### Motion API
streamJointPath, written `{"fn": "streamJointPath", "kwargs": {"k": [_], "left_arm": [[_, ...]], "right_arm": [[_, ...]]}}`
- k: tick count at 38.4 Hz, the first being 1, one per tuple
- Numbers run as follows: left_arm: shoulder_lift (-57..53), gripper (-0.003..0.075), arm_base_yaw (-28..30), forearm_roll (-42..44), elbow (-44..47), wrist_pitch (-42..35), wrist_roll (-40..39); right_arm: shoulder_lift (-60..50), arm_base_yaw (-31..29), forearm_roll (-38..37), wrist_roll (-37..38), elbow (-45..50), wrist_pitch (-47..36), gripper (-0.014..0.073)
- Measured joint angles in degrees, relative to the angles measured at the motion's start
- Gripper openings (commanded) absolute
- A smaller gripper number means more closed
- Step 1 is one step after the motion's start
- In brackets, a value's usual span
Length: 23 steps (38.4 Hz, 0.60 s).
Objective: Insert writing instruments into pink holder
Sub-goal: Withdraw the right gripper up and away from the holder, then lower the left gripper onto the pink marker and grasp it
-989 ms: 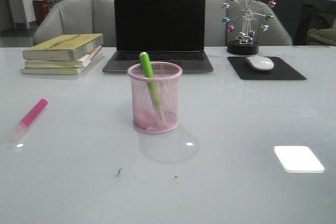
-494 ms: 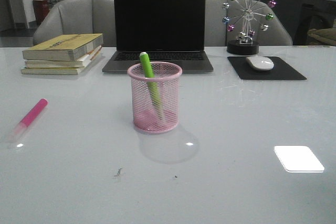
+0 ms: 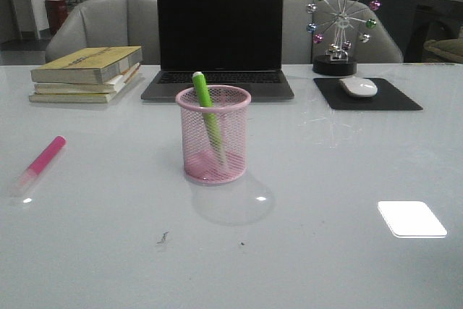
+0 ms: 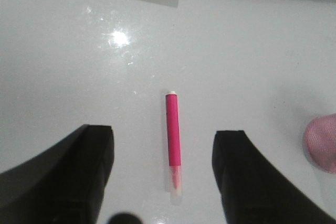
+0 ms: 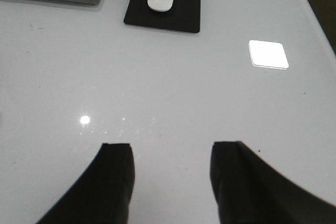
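Note:
The pink mesh holder (image 3: 214,134) stands mid-table in the front view, with the green highlighter (image 3: 207,116) leaning inside it, top end above the rim. The pink highlighter (image 3: 42,163) lies flat on the table at the left. In the left wrist view that same pink highlighter (image 4: 174,143) lies lengthwise below my open left gripper (image 4: 163,135), between the two fingers, clear cap nearest the wrist; the holder's edge (image 4: 321,142) shows at the side. My right gripper (image 5: 171,148) is open above bare table and holds nothing. Neither arm shows in the front view.
A laptop (image 3: 219,40) stands behind the holder, a stack of books (image 3: 87,74) at the back left. A white mouse (image 3: 358,87) on a black pad (image 3: 366,95) and a ferris-wheel ornament (image 3: 336,27) sit at the back right.

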Motion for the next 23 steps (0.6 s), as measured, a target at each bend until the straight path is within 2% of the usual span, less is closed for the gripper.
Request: {"fn": "streamJointPath", "kwargs": {"k": [11, 23], "left_arm": [[13.8, 0.0476, -2.5, -0.1, -10.3, 5.6, 1.0], [23.9, 0.0476, -2.7, 0.1, -11.7, 6.4, 1.0]], "right_arm": [[0.0, 0.0, 0.0, 0.0, 0.0, 0.1, 0.0445], [0.0, 0.0, 0.0, 0.0, 0.0, 0.1, 0.0445]]}}
